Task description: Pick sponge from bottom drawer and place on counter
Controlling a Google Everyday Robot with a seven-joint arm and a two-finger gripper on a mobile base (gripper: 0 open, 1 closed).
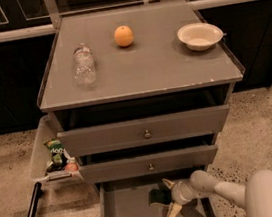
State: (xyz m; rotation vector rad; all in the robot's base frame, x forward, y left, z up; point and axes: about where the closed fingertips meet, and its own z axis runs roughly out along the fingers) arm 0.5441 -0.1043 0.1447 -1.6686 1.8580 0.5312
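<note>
Dark green against the grey floor, the sponge (157,197) lies in the bottom drawer (121,214), which stands pulled out below the two knobbed drawers (178,123). It sits toward the drawer's back edge, roughly midway between the left and right walls. The gripper (169,197) reaches in from the drawer's right edge, low over the floor, with its jaws spread wide. One pale finger shows behind the sponge and the other in front of it, so the sponge's right end sits in the gap between them. Neither finger appears to press on the sponge, which looks to rest flat on the floor, so I judge that nothing is held.

The step in hand is the grasp, the first part of the task; lifting and placing are not yet done. The next move calls for closing the jaws squarely on the sponge, deep enough that it does not slip out. After that it must be raised clear of the tray and out past the front edges of the knobbed drawers, which overhang the tray's back.

On the counter (156,70) an orange (124,36) sits near the back edge, a clear bottle (83,65) lies toward the left edge, and a bowl (200,36) stands near the back right corner. The bare grey middle and front look the likeliest landing place.
</note>
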